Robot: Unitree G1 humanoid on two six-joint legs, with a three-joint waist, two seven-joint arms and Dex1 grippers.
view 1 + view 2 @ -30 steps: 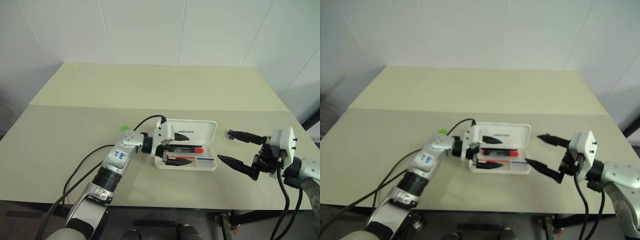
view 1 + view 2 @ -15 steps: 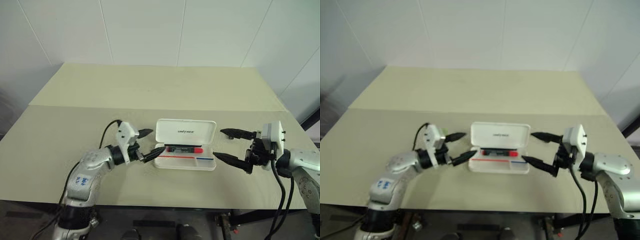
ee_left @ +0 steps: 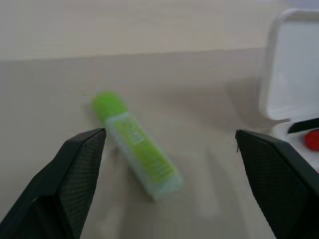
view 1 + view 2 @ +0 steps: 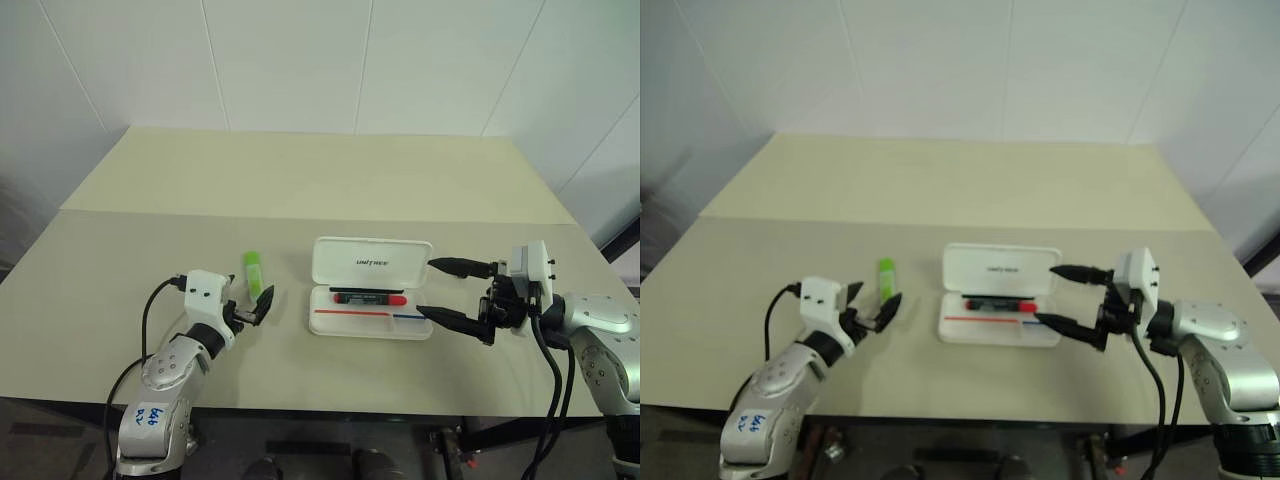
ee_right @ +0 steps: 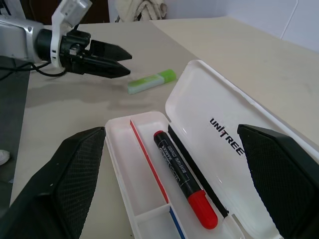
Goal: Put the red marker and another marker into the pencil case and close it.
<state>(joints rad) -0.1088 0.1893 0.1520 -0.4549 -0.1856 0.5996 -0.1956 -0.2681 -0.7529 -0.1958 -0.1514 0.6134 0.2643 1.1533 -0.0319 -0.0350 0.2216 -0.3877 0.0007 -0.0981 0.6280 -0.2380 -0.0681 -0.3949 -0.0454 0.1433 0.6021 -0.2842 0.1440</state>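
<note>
We see the red marker (image 4: 370, 297) lying in the open pencil case (image 4: 371, 287), lid raised to receive the green highlighter (image 4: 255, 272) on the table (image 4: 300, 180). The left gripper (image 4: 256, 309), empty and spread, has withdrawn from the case toward it; the right gripper (image 4: 441, 290) waits open beside the case.

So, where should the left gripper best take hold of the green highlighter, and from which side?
Probably at mid-barrel of the green highlighter, fingers across its width. It lies flat and alone on the table, and the open left gripper already faces it from the near side.
</note>
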